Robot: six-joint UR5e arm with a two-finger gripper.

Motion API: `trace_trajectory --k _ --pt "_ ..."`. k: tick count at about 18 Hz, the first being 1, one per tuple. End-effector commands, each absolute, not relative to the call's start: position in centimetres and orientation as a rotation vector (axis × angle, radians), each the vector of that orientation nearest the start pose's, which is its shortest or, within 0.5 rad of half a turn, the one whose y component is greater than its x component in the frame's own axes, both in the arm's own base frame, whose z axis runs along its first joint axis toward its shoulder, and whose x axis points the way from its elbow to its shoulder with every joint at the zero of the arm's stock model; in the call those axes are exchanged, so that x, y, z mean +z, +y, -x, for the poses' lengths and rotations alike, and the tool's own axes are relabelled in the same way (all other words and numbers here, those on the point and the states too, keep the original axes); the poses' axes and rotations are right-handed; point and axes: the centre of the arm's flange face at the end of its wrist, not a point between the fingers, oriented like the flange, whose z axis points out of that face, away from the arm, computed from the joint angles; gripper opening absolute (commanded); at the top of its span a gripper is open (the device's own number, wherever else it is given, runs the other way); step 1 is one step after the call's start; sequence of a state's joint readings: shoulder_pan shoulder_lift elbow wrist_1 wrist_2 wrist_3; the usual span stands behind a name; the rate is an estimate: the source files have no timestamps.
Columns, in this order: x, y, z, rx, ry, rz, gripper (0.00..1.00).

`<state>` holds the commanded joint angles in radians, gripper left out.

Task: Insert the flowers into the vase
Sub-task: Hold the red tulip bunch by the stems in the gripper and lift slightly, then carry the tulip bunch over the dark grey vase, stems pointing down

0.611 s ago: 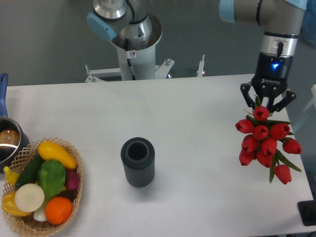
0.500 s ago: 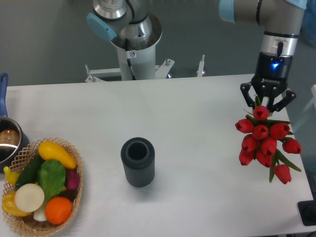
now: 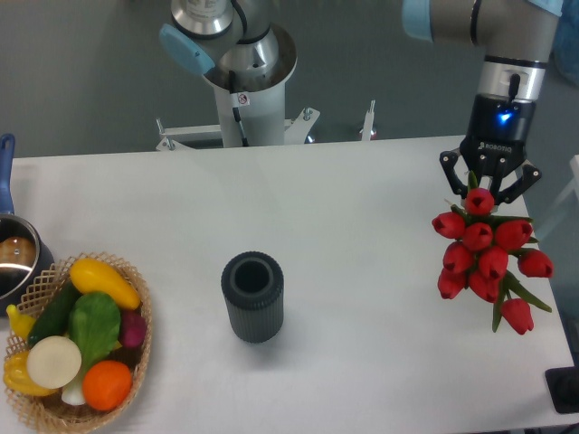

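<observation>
Camera | one pincer (image 3: 489,187) clamped on flowers (image 3: 488,260), ten buds | one vase (image 3: 252,296) upright

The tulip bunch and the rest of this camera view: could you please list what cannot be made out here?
- End effector: the top tulip of the tulip bunch covers its fingertips, so the grip on the stems is unseen.
- Tulip stems: hidden behind the buds.
- Vase: the interior is too dark to see.
- Steel pot: cut off by the left edge.
- Wicker basket: the bottom edge clips it.
</observation>
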<state>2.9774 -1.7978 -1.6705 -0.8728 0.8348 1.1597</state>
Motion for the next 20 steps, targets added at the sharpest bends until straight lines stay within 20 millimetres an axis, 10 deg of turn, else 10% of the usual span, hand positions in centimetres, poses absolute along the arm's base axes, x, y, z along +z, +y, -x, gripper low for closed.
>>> trace_trajectory --k 20 --pt "43.6 38.0 47.6 -0.083 0.219 1.860 0.23"
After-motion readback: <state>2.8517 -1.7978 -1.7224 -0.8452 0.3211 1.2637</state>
